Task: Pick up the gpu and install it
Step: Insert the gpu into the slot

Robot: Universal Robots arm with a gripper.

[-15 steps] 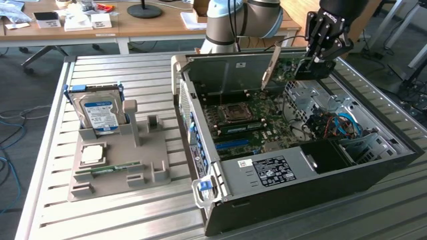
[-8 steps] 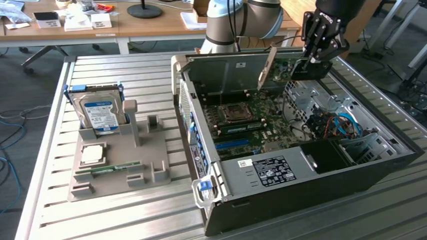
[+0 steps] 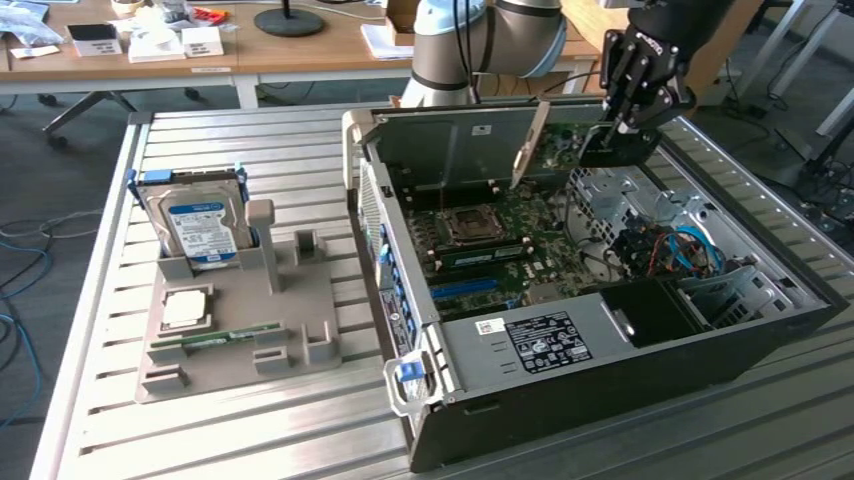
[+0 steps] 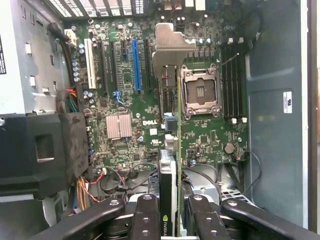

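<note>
My gripper [image 3: 622, 132] hangs over the open computer case [image 3: 790, 292] near its back end and is shut on the gpu [image 3: 530, 143]. The card stands on edge above the motherboard [image 3: 507, 240], its silvery bracket pointing to the exterior view's left. In the wrist view the gpu [image 4: 169, 175] runs edge-on away from my gripper [image 4: 175, 219], a black finger [image 4: 146, 216] pressing on each side. Its metal bracket [image 4: 172, 45] hovers over the board between the blue slot [image 4: 135, 65] and the processor socket [image 4: 201, 92]. It is held clear above the board.
A grey holder tray [image 3: 300, 330] on the exterior view's left carries a silver hard drive [image 3: 200, 225], a processor chip [image 3: 183, 308] and a green memory stick [image 3: 214, 340]. Inside the case are a silver-grey power supply [image 3: 547, 345], cables [image 3: 681, 250] and a black shroud [image 4: 45, 150].
</note>
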